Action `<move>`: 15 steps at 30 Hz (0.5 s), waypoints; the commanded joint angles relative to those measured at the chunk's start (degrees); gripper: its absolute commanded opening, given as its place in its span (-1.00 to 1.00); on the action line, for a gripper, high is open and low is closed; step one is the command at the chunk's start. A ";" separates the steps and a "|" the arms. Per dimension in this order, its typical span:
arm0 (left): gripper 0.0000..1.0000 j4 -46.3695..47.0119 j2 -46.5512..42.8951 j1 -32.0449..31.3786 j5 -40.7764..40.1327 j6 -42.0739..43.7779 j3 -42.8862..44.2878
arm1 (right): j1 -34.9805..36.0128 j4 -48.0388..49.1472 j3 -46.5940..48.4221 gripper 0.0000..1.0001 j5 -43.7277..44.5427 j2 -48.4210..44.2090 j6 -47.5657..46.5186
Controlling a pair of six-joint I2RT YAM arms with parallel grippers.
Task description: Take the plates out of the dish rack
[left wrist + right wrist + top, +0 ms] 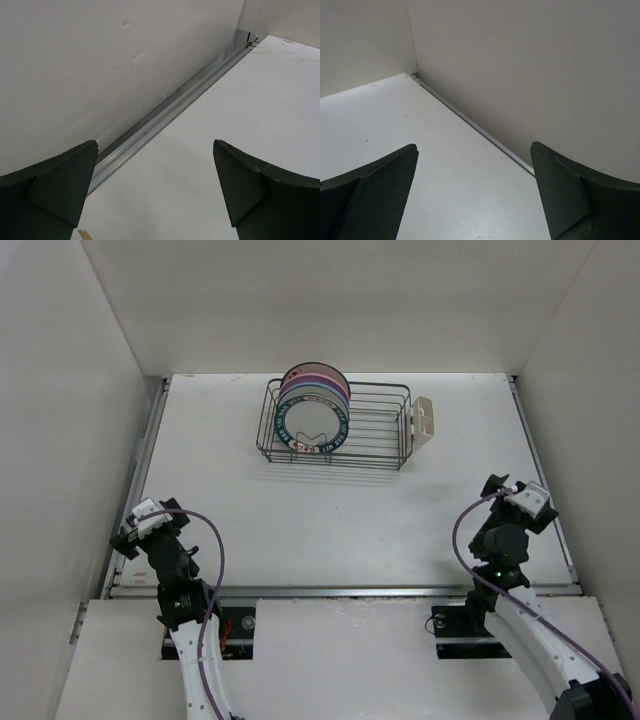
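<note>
— Where are the plates [313, 412]?
— Standing on edge, bunched at the left end of the dish rack [375, 437], far across the table [330, 530]. A cream cup [423, 421] clips to its right end.
— The jaws?
— Left jaws and right jaws both spread wide, pinching nothing, well apart from it.

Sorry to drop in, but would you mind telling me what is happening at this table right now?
Nothing is being handled yet. The round plates stand upright, bunched at the left end of the rectangular black wire dish rack at the far side of the white table, with a small cream plastic cup clipped to its right end. The left gripper and the right gripper are both open and empty, near the table's front corners, far from the rack.
</note>
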 commanded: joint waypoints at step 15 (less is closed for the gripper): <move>0.98 -12.90 39.29 -5.66 28.08 15.08 41.54 | -0.31 -35.68 56.96 1.00 -52.15 24.08 14.22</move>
